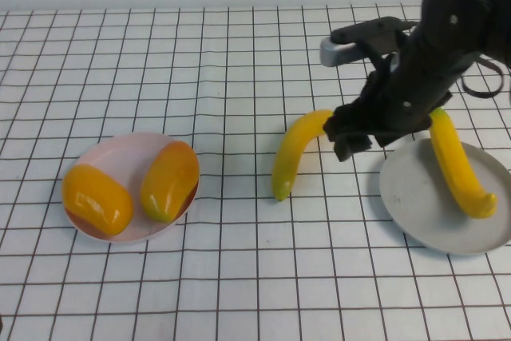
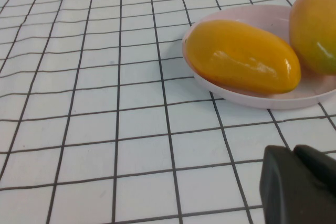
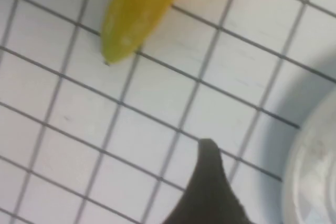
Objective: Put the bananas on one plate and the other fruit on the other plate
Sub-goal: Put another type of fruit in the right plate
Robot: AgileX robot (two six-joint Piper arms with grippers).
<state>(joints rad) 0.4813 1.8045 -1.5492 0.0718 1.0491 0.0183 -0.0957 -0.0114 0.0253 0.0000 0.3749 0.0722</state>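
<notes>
High view, and your right hand (image 1: 349, 135) sits low over the tabletop (image 1: 239, 53), just off the grey plate's (image 1: 423, 197) far-left rim, right at the upper end of the loose banana (image 1: 294, 152). Whether those fingers are closed on it, you cannot tell from here. That banana lies on the checked cloth beside the grey plate, not on it. A second banana (image 1: 457, 165) already rests on the grey plate, curving across it. Well away to the grey plate's left, the pink plate (image 1: 120, 153) carries both orange fruits (image 1: 169, 180), side by side. Your left hand (image 2: 299, 184) hovers near the pink plate; it is shut on nothing.
</notes>
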